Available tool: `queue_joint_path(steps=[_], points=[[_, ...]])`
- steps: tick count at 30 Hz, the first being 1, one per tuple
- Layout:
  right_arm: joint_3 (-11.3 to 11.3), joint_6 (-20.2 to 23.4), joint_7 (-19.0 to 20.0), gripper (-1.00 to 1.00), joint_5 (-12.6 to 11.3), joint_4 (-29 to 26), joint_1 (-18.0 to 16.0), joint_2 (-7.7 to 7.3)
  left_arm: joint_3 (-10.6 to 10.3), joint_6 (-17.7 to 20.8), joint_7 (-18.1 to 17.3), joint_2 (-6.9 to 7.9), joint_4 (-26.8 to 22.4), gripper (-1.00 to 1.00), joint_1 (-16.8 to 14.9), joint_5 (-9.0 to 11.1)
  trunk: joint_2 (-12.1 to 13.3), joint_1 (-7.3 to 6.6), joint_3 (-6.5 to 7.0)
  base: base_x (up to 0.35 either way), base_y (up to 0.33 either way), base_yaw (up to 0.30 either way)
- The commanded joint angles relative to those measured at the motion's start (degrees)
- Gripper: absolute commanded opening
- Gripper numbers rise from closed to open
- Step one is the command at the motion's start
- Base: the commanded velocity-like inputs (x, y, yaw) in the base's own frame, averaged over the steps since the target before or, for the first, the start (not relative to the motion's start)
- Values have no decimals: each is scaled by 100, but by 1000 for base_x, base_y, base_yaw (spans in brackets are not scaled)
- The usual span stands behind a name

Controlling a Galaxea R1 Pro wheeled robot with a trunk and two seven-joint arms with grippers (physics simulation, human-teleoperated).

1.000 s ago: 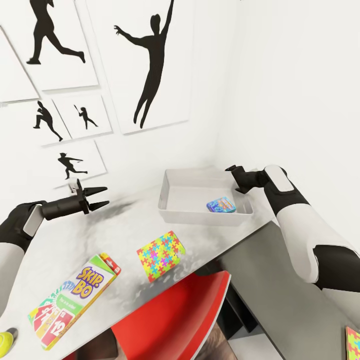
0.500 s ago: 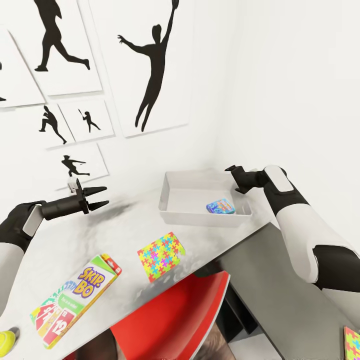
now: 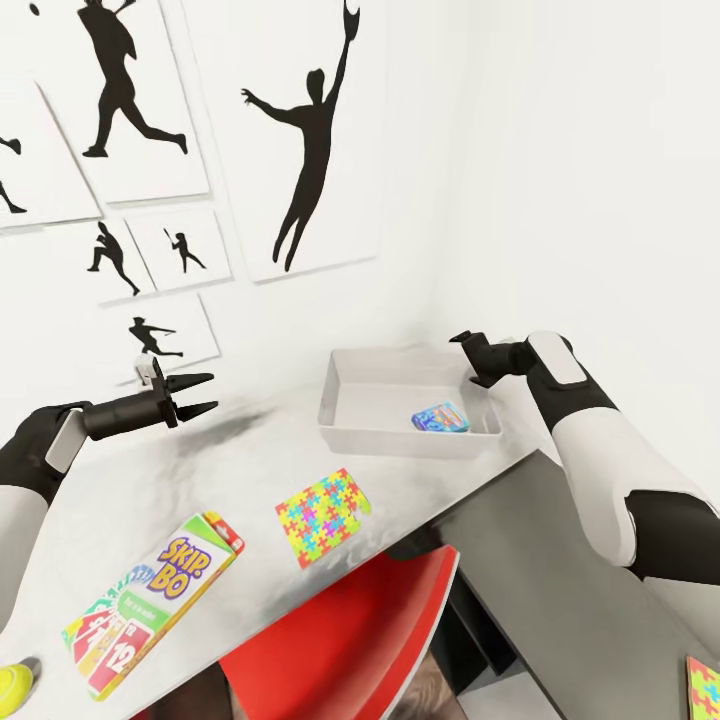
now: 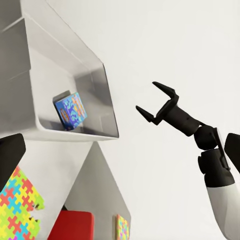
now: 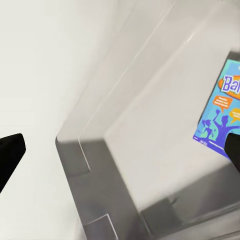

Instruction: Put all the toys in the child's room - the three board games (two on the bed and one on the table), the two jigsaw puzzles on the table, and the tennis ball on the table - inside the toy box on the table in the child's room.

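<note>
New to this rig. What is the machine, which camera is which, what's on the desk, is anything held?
It is a simulated two-armed wheeled robot. The large picture comes from its head camera; the other two from cameras near each arm's tool. On the table lie a Skip-Bo game, a jigsaw puzzle and a tennis ball. The toy box already holds a blue board game. The left tool and right tool are both open and hold nothing.

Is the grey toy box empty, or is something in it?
Not empty. One blue board game lies inside the toy box, near its right end; the rest of its floor looks bare.
</note>
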Motion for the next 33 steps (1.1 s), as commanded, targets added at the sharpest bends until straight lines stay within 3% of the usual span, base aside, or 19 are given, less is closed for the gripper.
queue_joint_path(steps=[1,33], points=[[-8,11,-49,100,-46,-7,-4,0,3,34,-16,0,1,100,-5,0,-10,4,-2,0,0,0],[1,11,-49,100,-43,-13,-6,39,12,34,-141,53,1,100,4,-2,-10,4,290,-8,0,0]])
